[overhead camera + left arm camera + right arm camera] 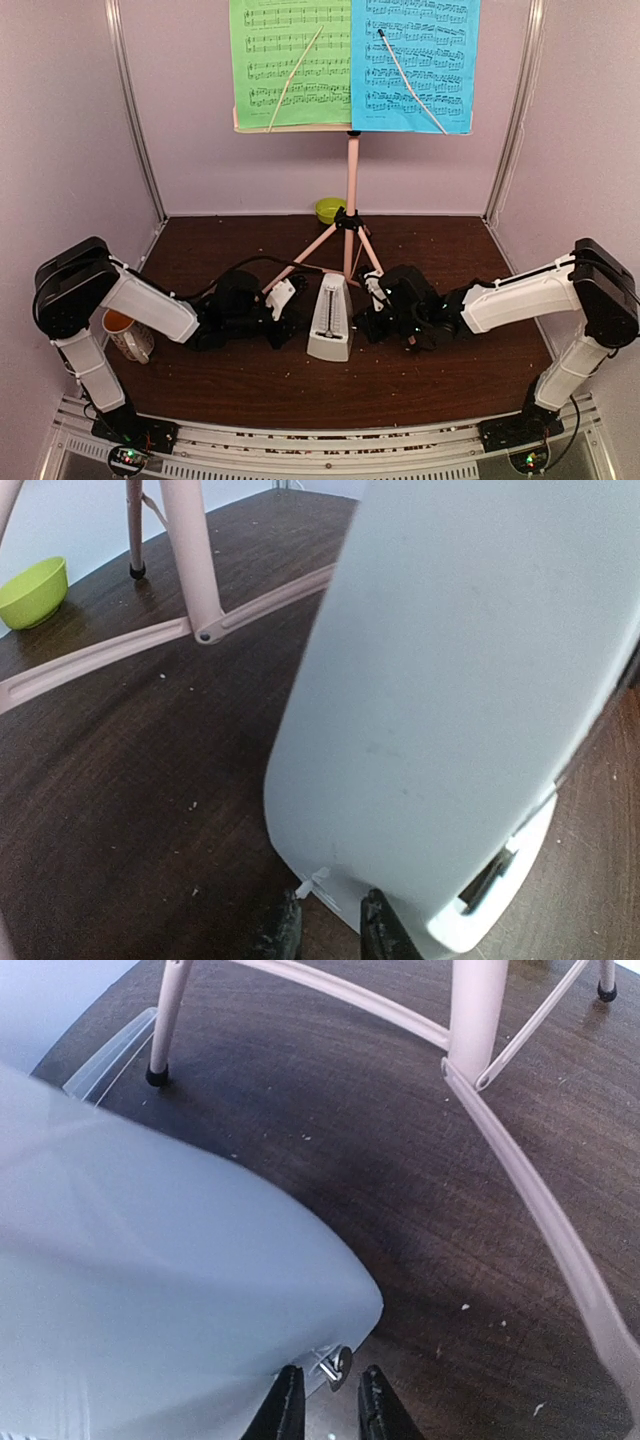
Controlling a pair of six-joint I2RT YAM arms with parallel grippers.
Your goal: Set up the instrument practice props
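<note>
The pink music stand (352, 180) rises at the back centre, with a green sheet (290, 60) and a blue sheet (415, 60) side by side on its desk. The pale pyramid metronome (330, 320) stands upright in front of the tripod. My left gripper (298, 325) is low at its left side. In the left wrist view that gripper (332, 925) is open next to a small white tab at the metronome (460, 680) base. My right gripper (362, 325) is at the opposite side. There the right gripper (325, 1400) is open in front of the small metal key on the metronome (130, 1290).
A white mug (128, 335) with an orange inside stands by the left arm. A lime-green bowl (329, 209) sits against the back wall behind the stand. The tripod legs (475, 1010) spread low over the dark wooden table just behind both grippers.
</note>
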